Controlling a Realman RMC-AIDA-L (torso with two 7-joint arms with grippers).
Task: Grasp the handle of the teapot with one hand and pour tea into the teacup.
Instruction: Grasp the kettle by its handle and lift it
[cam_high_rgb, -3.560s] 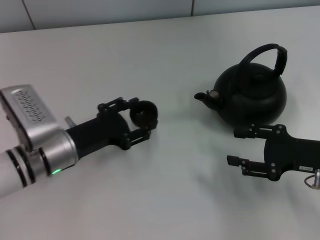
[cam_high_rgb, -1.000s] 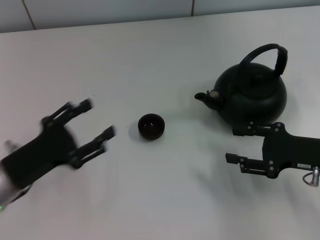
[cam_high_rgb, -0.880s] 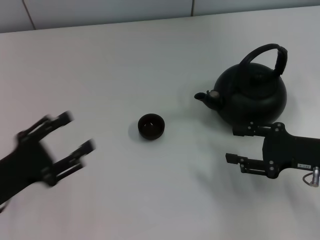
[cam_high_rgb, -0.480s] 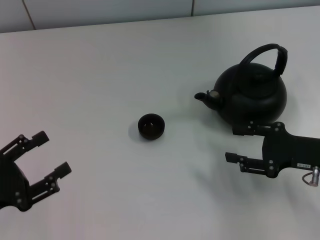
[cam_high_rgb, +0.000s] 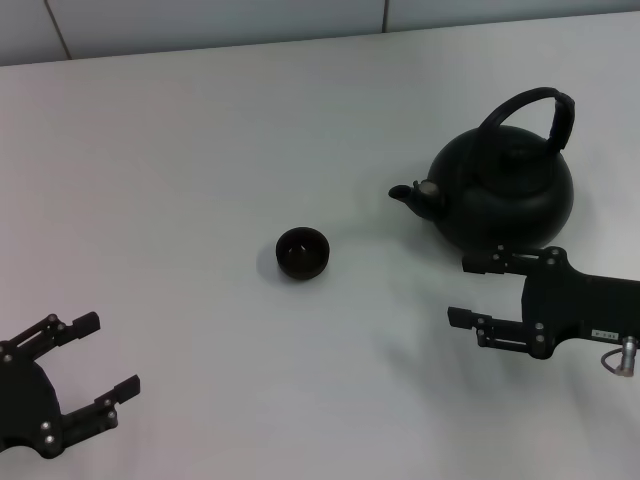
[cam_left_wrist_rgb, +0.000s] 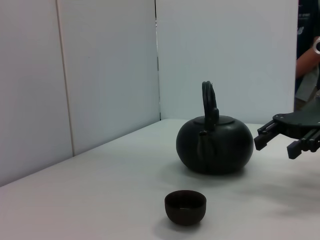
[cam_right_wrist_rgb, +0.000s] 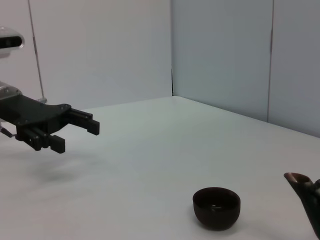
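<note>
The black teapot (cam_high_rgb: 505, 195) stands at the right of the white table, its spout (cam_high_rgb: 412, 194) pointing left toward the teacup. Its arched handle (cam_high_rgb: 535, 108) stands upright over the lid. The small black teacup (cam_high_rgb: 302, 253) sits alone in the middle. My right gripper (cam_high_rgb: 470, 290) is open and empty, just in front of the teapot, apart from it. My left gripper (cam_high_rgb: 108, 355) is open and empty near the table's front left, far from the cup. The left wrist view shows the teapot (cam_left_wrist_rgb: 215, 142), the cup (cam_left_wrist_rgb: 185, 206) and the right gripper (cam_left_wrist_rgb: 285, 137).
The white table (cam_high_rgb: 250, 130) runs back to a pale panelled wall (cam_high_rgb: 200, 20). The right wrist view shows the cup (cam_right_wrist_rgb: 216, 207), the spout tip (cam_right_wrist_rgb: 299, 181) and the left gripper (cam_right_wrist_rgb: 75, 130) farther off. A person's arm (cam_left_wrist_rgb: 307, 55) shows at the edge of the left wrist view.
My left gripper has let go of the teacup and drawn back to the front left. The cup stays in the middle. The right gripper has hardly moved.
</note>
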